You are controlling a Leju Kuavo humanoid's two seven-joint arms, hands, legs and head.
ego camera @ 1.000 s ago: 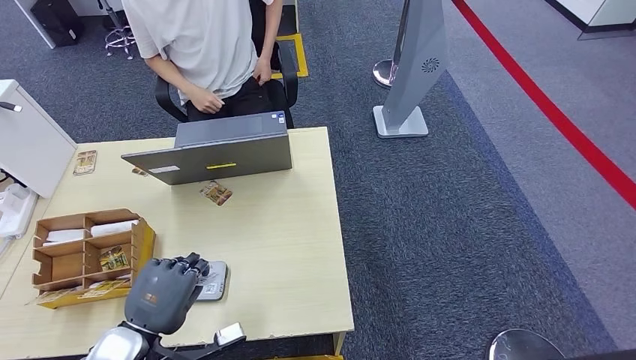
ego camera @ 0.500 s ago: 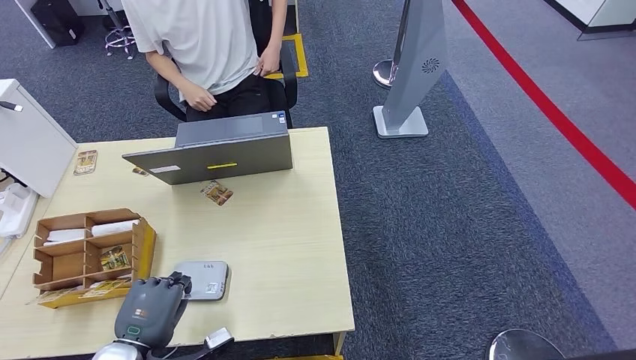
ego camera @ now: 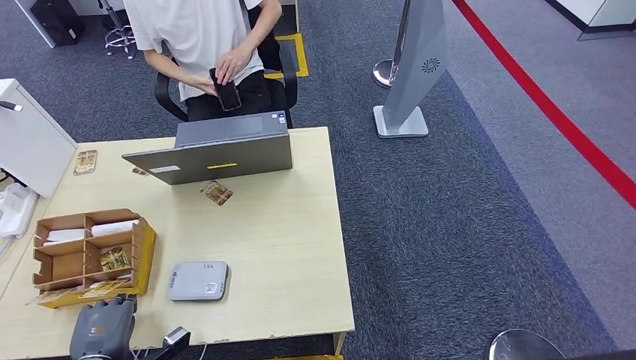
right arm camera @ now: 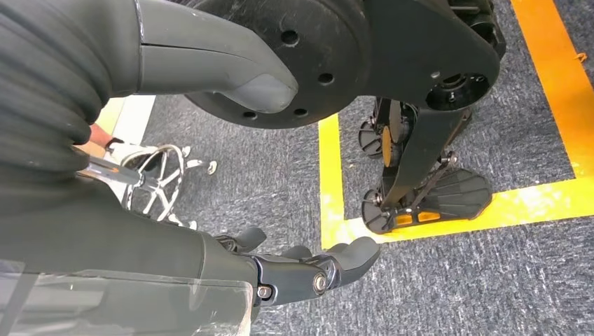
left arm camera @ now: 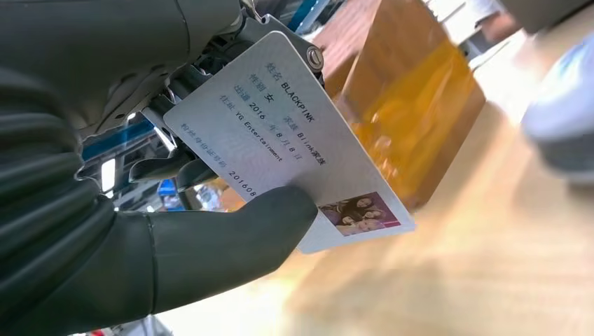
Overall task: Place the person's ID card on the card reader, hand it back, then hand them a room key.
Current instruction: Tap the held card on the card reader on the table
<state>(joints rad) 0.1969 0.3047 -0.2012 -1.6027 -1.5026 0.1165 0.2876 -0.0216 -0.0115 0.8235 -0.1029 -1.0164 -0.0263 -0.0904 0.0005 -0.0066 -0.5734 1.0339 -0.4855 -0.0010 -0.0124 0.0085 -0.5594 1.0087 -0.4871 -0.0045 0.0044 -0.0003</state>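
Observation:
My left hand (ego camera: pixel 101 330) is low at the near edge of the table, to the near left of the grey card reader (ego camera: pixel 198 280), whose top is bare. In the left wrist view that hand (left arm camera: pixel 105 231) pinches the white ID card (left arm camera: pixel 294 147) between thumb and fingers, printed text and a small photo facing the camera. The cardboard key box (ego camera: pixel 86 255) stands just beyond it on the table's left. My right hand (right arm camera: pixel 308 269) hangs over the floor, fingers loosely apart, holding nothing. The person (ego camera: pixel 202 37) sits behind the laptop, holding a dark phone (ego camera: pixel 225 88) in both hands.
A grey laptop (ego camera: pixel 217 154) stands at the far side of the wooden table (ego camera: pixel 285 247). A small patterned card (ego camera: pixel 217 193) lies in front of it, another (ego camera: pixel 85 162) at the far left. A white cabinet (ego camera: pixel 26 139) borders the left edge. A grey sign stand (ego camera: pixel 412 67) stands on the carpet.
My left hand has drawn back from over the card reader toward the near table edge, leaving the reader uncovered. The person has brought up a phone in both hands.

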